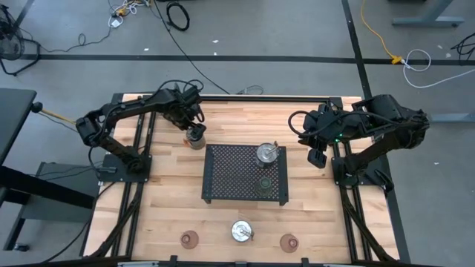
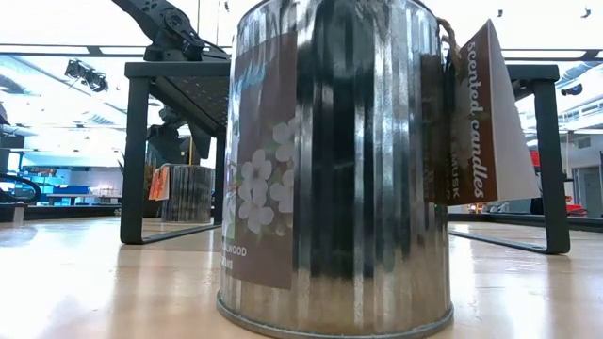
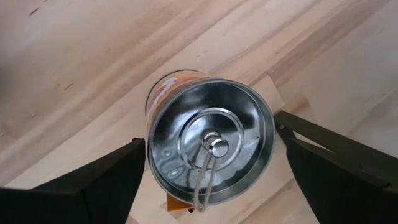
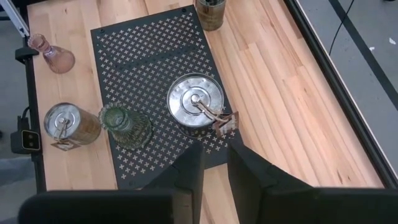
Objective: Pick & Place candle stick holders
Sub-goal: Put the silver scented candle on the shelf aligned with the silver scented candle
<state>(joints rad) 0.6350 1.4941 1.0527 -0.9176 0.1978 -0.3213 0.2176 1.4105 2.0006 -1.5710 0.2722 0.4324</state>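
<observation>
Holders: six in all. You have three tins and three glass ones spread over the tabletop (image 1: 312,215) and the tray (image 1: 226,178).
Tabletop: pale wood planks; it carries everything, both arm bases included.
Tray: black mesh, raised on legs, mid-tabletop. One tin (image 1: 266,154) and the green glass (image 1: 264,183) already sit on its right half.
Left arm: reaches in from the far left corner, so you come at the tin from above.
Right arm: parked at the right edge beside the tray, not in the work.
Tin in hand: the far-left tin (image 1: 195,136) stands upright on the wood, just off the tray's far left corner.
Front tin: the front tin (image 1: 240,231) stands near the front edge, between the two brown glasses.
Brown glasses: left one (image 1: 190,239) and right one (image 1: 289,241), both on the wood, well apart.
Left tool (image 3: 208,165): spread wide, a finger on either side of the far-left tin, neither visibly touching it.
Right tool (image 4: 214,165): fingers parted by a narrow gap, holding nothing.
Step, as I judge it: grasping the far-left tin for the tray.
Doing it well: keep the tin centred between the fingers and close on its wall. The lid's twine loop and hanging tag could snag.
Risk: an off-centre squeeze could tip or skid the smooth metal.
Placing: aim for the tray's bare left half, well clear of the pair already there.
</observation>
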